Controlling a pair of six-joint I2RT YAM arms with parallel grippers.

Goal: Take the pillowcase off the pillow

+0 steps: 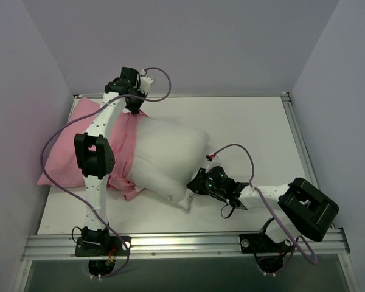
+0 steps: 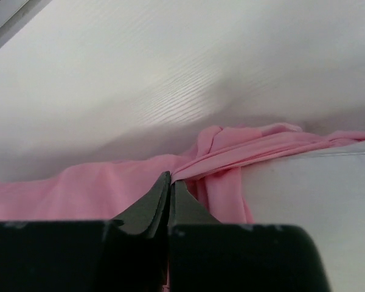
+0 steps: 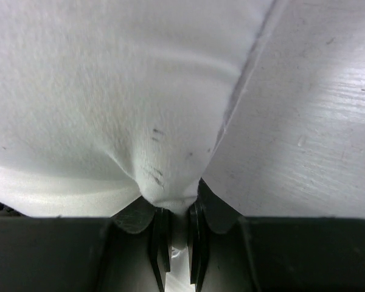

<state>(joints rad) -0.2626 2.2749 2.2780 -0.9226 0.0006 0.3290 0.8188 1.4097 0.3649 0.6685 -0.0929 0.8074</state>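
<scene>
The white pillow (image 1: pixel 170 158) lay on the table (image 1: pixel 249 121), its left end inside the pink pillowcase (image 1: pixel 64 158), which trailed off leftward. The left fingers (image 2: pixel 147 210) were pinched tight on pillowcase fabric at the far edge. The right fingers (image 3: pixel 160 243) clamped the pillow's near corner.

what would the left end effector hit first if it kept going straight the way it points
The left end effector, shut on the pillowcase, would push into its bunched pink fold first; beyond looks like the table, depth unclear.
</scene>
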